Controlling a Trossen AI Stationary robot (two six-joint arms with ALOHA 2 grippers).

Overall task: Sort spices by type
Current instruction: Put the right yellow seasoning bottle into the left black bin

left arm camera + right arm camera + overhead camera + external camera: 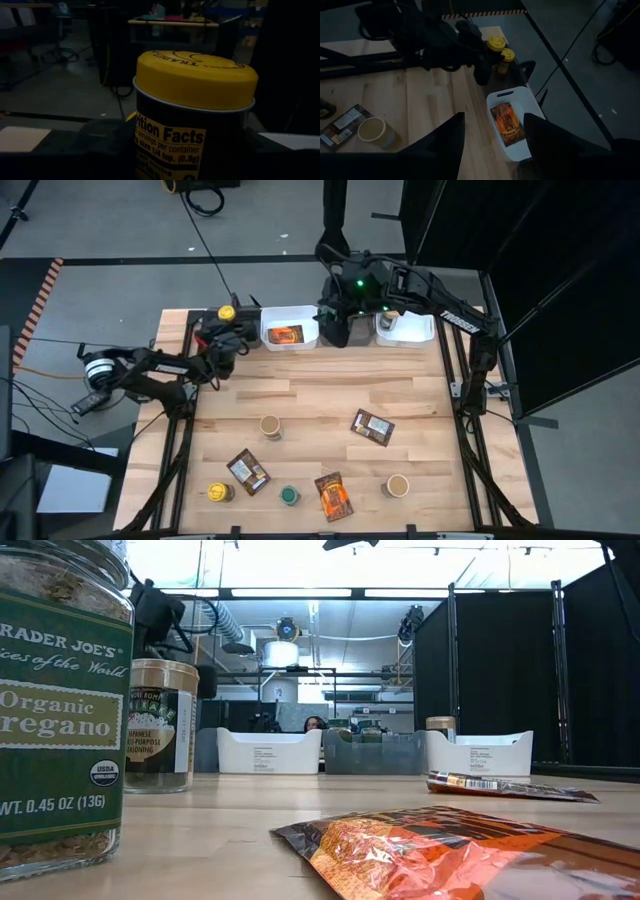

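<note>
Tools first: your left tool (226,323) pinches a yellow-lid jar (227,312) at the table's (320,400) far edge; your right tool (492,131) hangs half open.

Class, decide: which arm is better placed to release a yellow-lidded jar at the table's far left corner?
The left. Its gripper is at that corner, a yellow-lidded jar close before its wrist camera. The right gripper hangs open by the white bin.
</note>
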